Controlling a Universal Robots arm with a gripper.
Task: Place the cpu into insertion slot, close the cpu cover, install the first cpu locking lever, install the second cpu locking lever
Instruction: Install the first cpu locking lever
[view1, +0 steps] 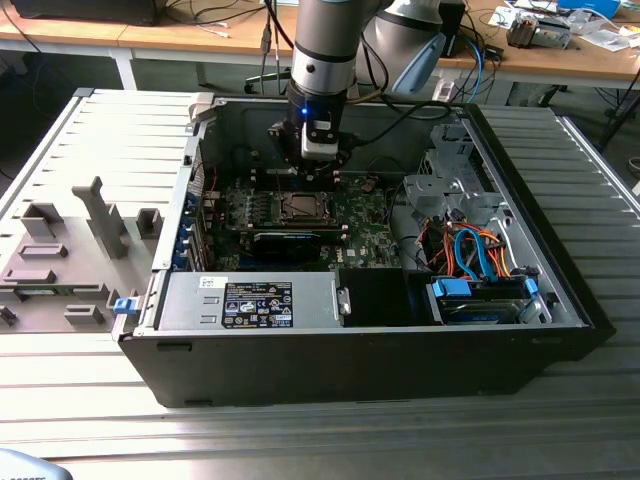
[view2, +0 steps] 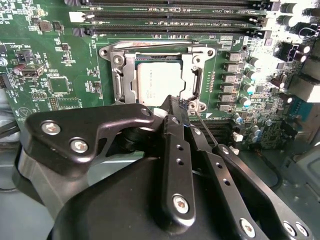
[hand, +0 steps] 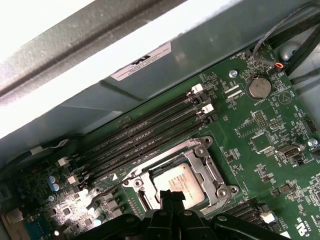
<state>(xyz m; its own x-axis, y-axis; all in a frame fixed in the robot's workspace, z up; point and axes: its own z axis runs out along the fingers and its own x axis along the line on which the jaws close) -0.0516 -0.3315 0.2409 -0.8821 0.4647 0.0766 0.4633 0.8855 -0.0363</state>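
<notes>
Small flat square cpu with dull silver-grey metal top (view2: 159, 83) is seated in the square dark insertion slot with silvery rim (view2: 118, 75) on the green circuit board (view2: 55, 65), inside the open black computer case (view1: 560, 250); thin silvery windowed cpu cover (view2: 191, 75) lies down flat around the chip, framing it. Black linkage gripper (view2: 177, 102) sits directly above the socket's near edge, tips at the cover's corner by a thin wire locking lever (view2: 206, 129) that slants away from the socket; both wrist views show the fingers drawn together to a narrow point, nothing seen between them, so jaws read as closed and empty, though contact with lever or cover can't be confirmed. Handling judgement: chip is light, rigid, slick on top, pins under it fragile, so no sideways shove; cover is thin springy sheet metal, best pressed at its free edge; lever is stiff springy wire, take it at the bent end and expect it to snap back. Around the socket: long black memory slots (view2: 170, 15) just beyond it, a row of small cylindrical capacitors (view2: 247, 75) beside it, a round silver coin battery (hand: 259, 87) farther off. Tight clearance near capacitors. Orange and blue cables (view1: 470, 250) lie well apart from the socket, toward the exterior view's right.
</notes>
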